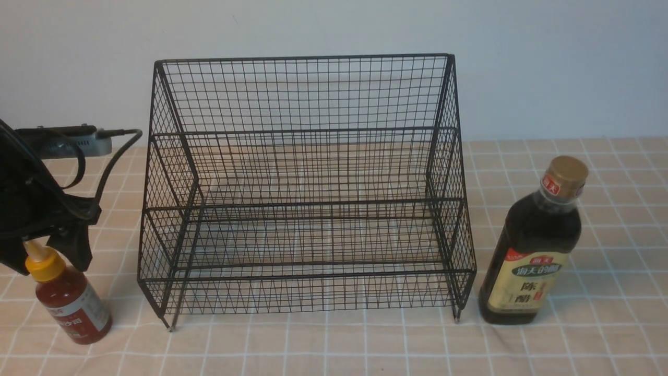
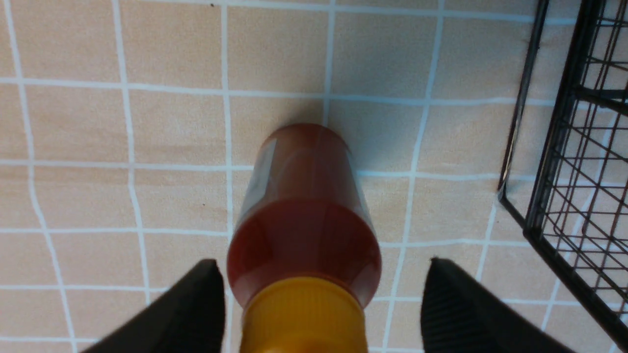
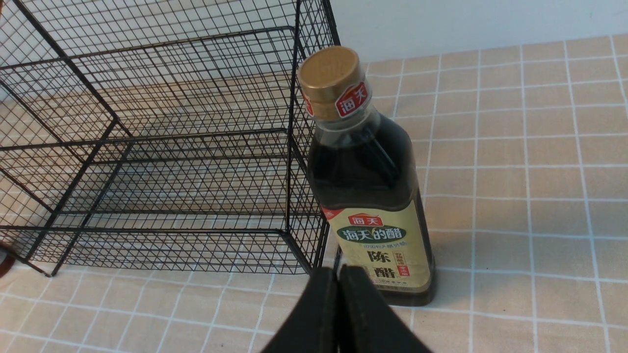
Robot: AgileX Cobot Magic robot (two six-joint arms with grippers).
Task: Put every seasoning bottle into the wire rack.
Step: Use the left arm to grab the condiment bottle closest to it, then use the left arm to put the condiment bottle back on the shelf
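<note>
The small red-sauce seasoning bottle (image 1: 70, 300) (image 2: 304, 196) with a yellow cap stands on the cloth left of the black wire rack (image 1: 308, 209) (image 2: 564, 171) (image 3: 147, 147). My left gripper (image 1: 44, 250) (image 2: 322, 261) is open and straddles the bottle's cap from above, with cloth showing between the cap and each finger. The taller dark vinegar bottle (image 1: 532, 250) (image 3: 368, 181) with a gold cap stands upright just right of the rack. My right gripper (image 3: 338, 269) is shut and empty, high in front of the vinegar bottle. It is out of the front view. Both rack tiers are empty.
A checked peach tablecloth (image 1: 334, 344) covers the table. A grey box with a black cable (image 1: 68, 141) at the left is the wrist camera of my left arm. A white wall stands close behind the rack.
</note>
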